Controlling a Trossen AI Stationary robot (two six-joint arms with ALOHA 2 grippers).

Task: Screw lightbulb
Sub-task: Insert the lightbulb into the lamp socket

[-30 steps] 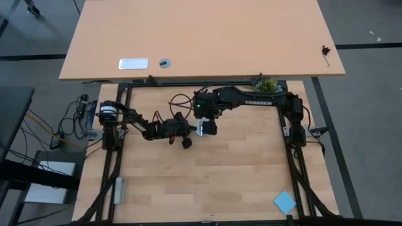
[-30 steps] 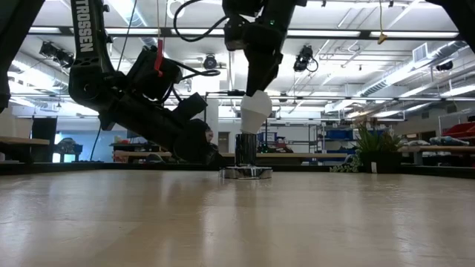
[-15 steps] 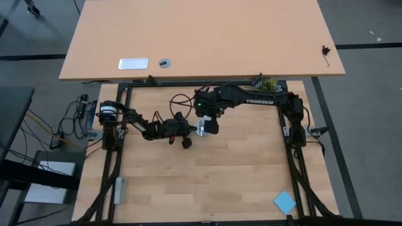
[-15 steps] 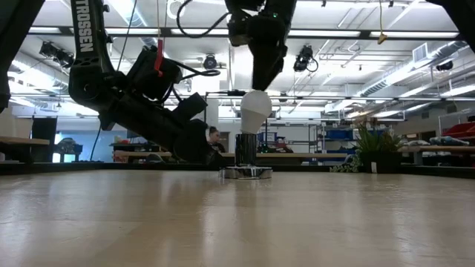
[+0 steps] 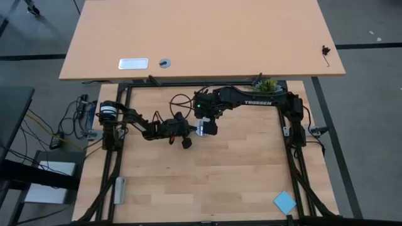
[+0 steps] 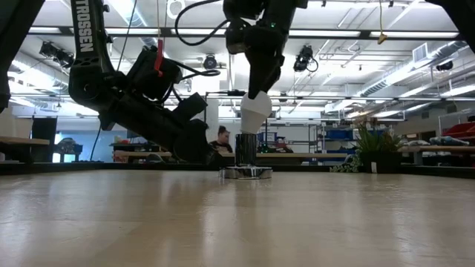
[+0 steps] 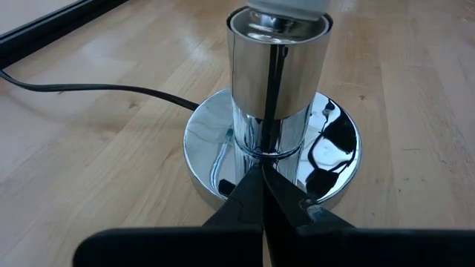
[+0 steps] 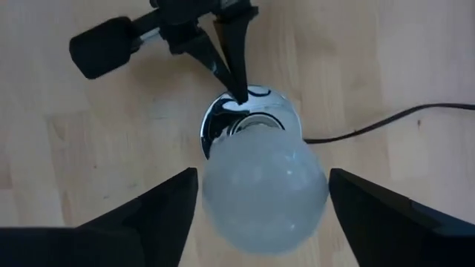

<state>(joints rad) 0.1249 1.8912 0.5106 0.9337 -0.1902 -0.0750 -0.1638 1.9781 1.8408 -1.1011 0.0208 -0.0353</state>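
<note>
Here we begin on the left, where the left gripper (image 5: pixel 187 133) lies low over the wooden table (image 5: pixel 239 176), its two dark fingers (image 7: pixel 256 204) clenched together with their tips pressed onto the socket base (image 7: pixel 271 152). That base is a round, shiny silver disc with an upright silver cylinder at its middle, and a black cord (image 7: pixel 96 90) runs away from it toward the table's far side across the planks.

Moving right, we see the lightbulb (image 6: pixel 256 113) standing upright with its narrow end down in the top of the cylinder, near the middle of the table and toward its far side. It is white and pear-shaped, frosted and matte, its round end uppermost.

The right gripper (image 8: pixel 256 200) hangs straight above it, fingers (image 8: pixel 152 215) spread wide on either side of the bulb's round end. In the low view a finger seems to touch the glass, though we cannot say for certain that it is gripped.

Further right, at the table's near corner, lies a small blue square (image 5: pixel 284 202).
</note>
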